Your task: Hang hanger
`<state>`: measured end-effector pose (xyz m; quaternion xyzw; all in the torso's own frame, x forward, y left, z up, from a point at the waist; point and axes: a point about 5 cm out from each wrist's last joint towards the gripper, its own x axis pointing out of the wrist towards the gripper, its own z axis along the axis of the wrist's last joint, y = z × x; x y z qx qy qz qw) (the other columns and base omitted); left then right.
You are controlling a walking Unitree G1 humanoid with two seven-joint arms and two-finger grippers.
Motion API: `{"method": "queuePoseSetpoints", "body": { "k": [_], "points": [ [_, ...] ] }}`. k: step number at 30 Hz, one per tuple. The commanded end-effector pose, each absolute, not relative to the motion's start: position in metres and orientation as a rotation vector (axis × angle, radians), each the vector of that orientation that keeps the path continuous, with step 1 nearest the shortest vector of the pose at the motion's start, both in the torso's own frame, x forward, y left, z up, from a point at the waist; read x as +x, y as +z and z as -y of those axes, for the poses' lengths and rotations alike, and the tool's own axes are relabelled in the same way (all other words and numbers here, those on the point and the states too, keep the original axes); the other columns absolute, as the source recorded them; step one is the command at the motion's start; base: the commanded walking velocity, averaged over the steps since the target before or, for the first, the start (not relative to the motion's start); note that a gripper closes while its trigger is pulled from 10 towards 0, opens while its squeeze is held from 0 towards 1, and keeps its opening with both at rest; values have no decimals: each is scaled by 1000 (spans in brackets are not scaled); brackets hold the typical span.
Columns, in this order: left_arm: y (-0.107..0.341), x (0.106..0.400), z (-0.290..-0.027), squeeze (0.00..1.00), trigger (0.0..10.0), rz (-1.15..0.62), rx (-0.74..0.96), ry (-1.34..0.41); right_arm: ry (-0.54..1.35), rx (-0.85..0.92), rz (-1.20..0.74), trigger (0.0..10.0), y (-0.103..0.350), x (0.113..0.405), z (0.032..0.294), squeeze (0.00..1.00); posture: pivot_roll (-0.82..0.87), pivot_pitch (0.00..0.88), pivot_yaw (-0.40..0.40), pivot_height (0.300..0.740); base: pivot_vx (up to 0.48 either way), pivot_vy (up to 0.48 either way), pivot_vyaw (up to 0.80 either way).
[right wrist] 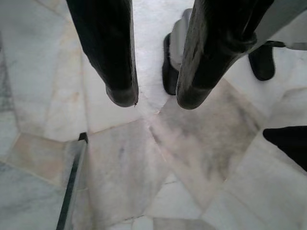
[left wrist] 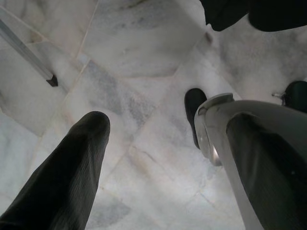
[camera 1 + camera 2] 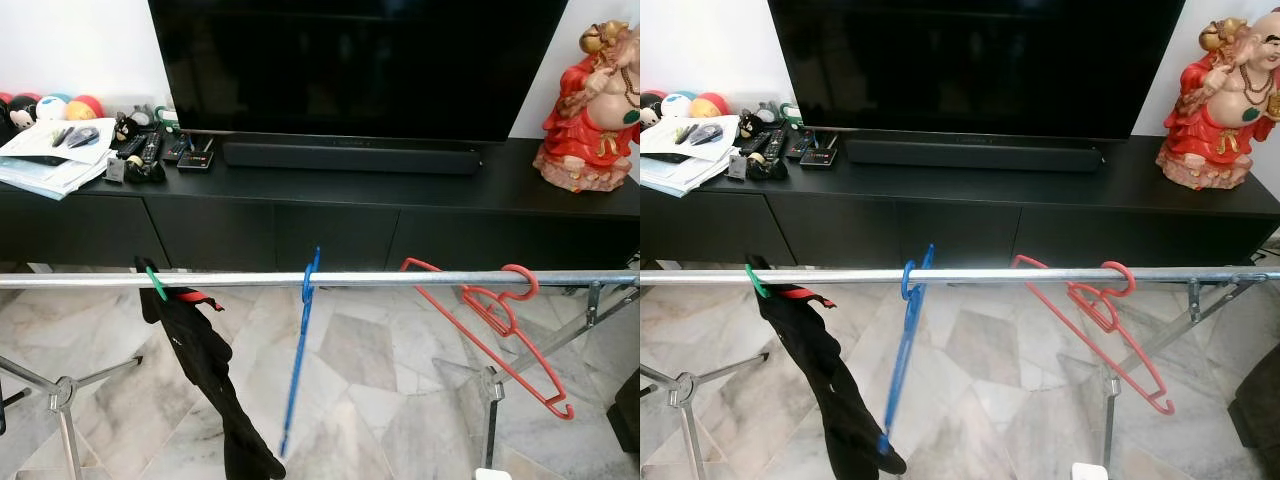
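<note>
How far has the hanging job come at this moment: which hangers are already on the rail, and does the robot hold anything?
Done: a blue hanger, a red hanger and a green hanger carrying a black garment hang on the metal rail. In hand: nothing. The left gripper and the right gripper point down at the marble floor, fingers apart and empty. Left: whether more hangers wait cannot be told.

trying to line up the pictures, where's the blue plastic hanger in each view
Left eye view: blue plastic hanger hangs left of centre on the silver metal rail.
Right eye view: further left, at.
Left wrist view: not in it.
Right wrist view: not in it.
Shared landmark: red plastic hanger.
</note>
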<state>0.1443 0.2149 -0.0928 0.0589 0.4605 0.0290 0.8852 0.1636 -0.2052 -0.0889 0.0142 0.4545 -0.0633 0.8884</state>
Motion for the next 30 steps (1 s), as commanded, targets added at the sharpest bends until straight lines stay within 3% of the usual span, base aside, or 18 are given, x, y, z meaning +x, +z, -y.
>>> {"method": "queuePoseSetpoints", "body": {
  "k": [1,11,21,30],
  "points": [
    [-95,139,-214,0,10000,-972,131,48,-139,40,-970,10000,-92,158,202,0,-42,101,-6,740,-262,0,0],
    [-93,144,-211,0,10000,-953,128,37,-129,46,-979,10000,-95,154,190,0,-43,98,-1,740,-280,0,0],
    [-91,148,-212,0,10000,-934,134,33,-157,36,-958,10000,-89,156,219,0,-44,87,1,740,-283,0,0],
    [-91,149,-210,0,10000,-926,132,30,-158,33,-942,10000,-85,165,224,0,-46,86,0,740,-285,0,0]
  ]
}}
